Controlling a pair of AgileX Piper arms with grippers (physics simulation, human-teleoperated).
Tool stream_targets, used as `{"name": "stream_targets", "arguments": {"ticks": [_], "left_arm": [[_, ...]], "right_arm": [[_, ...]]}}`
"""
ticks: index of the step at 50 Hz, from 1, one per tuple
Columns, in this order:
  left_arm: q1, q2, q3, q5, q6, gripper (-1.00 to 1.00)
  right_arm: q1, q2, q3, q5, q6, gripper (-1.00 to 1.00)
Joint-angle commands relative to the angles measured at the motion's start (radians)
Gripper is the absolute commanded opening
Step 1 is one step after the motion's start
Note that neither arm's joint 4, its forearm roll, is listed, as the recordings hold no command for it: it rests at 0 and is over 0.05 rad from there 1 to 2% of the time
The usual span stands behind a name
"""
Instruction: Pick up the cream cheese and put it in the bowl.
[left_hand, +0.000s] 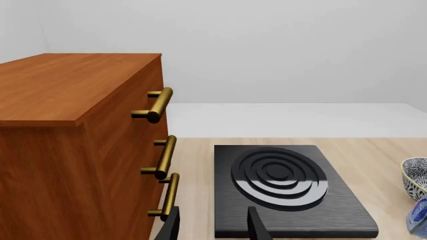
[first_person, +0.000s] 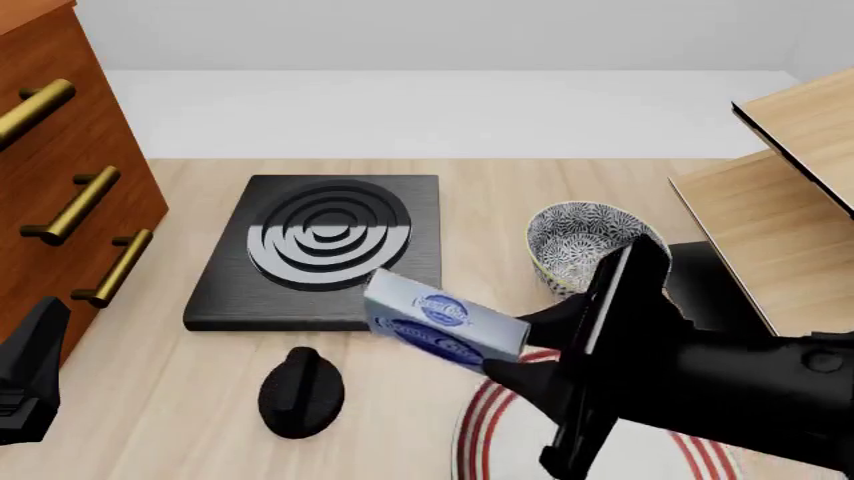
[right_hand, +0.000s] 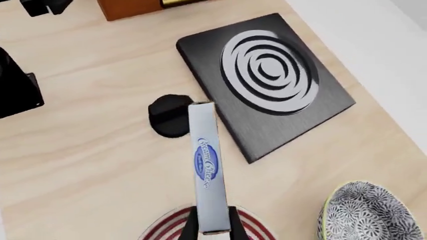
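So the right claw (first_person: 514, 352) is clamped on one short end of the cream cheese (first_person: 442, 320) and has it lifted clear of the desk (first_person: 174, 400) — the box sticks straight out from the fingers, long axis in line with them, pointing toward the stove plate (first_person: 327, 245). In the right wrist view it hangs over the black knob (right_hand: 170, 116) and the near edge of the red-ringed plate (right_hand: 160, 227).

The thing that matters: the bowl (first_person: 578, 245) is just beyond the claw and a bit to its right, on the far side, near but not under the box. My guess is the arm needs to swing the box over that way before letting go. The right arm is clearly the nearer one.

The left claw (left_hand: 213, 225) is parked way over by the wooden drawer cabinet (left_hand: 67, 125), fingers apart, nothing between them.

Count: one cream cheese, one bowl, one plate, one stove plate, one knob, three brass handles on the cabinet.
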Motion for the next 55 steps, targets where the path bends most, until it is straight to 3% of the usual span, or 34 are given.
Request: {"name": "stream_targets", "arguments": {"ticks": [1, 12, 14, 16, 22, 41, 55], "left_arm": [[0.0, 0.0, 0.0, 0.0, 0.0, 1.0], [0.0, 0.0, 0.0, 0.0, 0.0, 1.0], [0.0, 0.0, 0.0, 0.0, 0.0, 1.0], [0.0, 0.0, 0.0, 0.0, 0.0, 1.0], [0.0, 0.0, 0.0, 0.0, 0.0, 1.0], [0.0, 0.0, 0.0, 0.0, 0.0, 1.0], [0.0, 0.0, 0.0, 0.0, 0.0, 1.0]], "right_arm": [[-0.151, -0.126, 0.016, 0.122, -0.014, -1.0], [-0.283, -0.174, 0.008, 0.206, -0.031, -1.0], [-0.289, -0.174, 0.0, 0.213, -0.009, -1.0], [-0.323, -0.171, 0.006, 0.211, -0.036, -1.0], [-0.368, -0.157, -0.001, 0.219, -0.022, -1.0], [-0.539, -0.08, -0.02, 0.216, -0.074, -1.0], [-0.616, -0.027, -0.05, 0.201, -0.094, -1.0]]}}
